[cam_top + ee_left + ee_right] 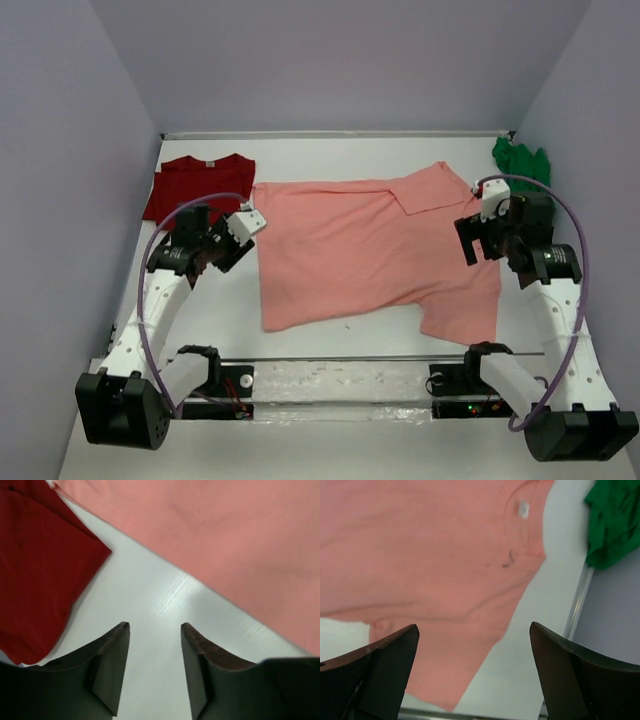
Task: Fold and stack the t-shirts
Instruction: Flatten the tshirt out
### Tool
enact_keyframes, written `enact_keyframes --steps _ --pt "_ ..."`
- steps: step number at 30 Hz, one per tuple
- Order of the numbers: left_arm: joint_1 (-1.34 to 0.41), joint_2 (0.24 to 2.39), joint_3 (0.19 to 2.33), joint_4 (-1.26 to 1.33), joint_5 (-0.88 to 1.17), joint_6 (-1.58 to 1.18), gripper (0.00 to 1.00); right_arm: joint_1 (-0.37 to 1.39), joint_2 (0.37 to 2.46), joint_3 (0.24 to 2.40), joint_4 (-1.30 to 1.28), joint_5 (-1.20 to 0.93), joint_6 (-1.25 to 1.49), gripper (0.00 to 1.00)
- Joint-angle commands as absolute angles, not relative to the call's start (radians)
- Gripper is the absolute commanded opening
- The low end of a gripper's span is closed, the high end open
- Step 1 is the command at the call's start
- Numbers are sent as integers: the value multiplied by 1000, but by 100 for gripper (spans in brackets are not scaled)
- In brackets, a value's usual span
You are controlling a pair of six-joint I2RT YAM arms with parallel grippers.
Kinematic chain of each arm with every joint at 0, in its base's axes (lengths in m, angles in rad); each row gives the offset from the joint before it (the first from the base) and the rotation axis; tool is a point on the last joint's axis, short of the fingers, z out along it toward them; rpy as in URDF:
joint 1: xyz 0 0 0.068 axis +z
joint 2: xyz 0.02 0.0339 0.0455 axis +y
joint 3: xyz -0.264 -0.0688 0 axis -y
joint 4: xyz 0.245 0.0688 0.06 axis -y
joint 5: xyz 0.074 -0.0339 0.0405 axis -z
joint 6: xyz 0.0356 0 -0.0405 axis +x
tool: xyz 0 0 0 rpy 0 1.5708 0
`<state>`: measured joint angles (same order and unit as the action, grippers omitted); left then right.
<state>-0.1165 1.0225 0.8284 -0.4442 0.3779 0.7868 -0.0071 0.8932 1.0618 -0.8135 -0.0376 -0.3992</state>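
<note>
The pink shirt [370,250] is laid out flat across the middle of the counter [220,310], not folded, with one flap turned over near its far edge. In the right wrist view its neck opening is seen toward the right side, with a small white label [522,509] inside it and a few dark marks [507,557] just below.

The red shirt [195,185] is placed at the far left corner, lying flat, with a small label at its neck. It is set just beside the pink shirt, and a strip of bare counter is seen between them in the left wrist view. The green shirt [520,162] is bunched up in the far right corner, against the wall [585,120] and apart from the pink shirt.

The left end effector [155,626] is held over the bare strip between the red and pink shirts; its jaws are spread and nothing is gripped. The right end effector [474,626] is held above the right edge of the pink shirt, its jaws spread wide, with no cloth between them.
</note>
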Motion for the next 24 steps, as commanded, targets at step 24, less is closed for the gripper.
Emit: enact_keyframes --steps 24 --pt "-215 1041 767 -554 406 970 64 -14 1089 1043 -945 -28 -353 90"
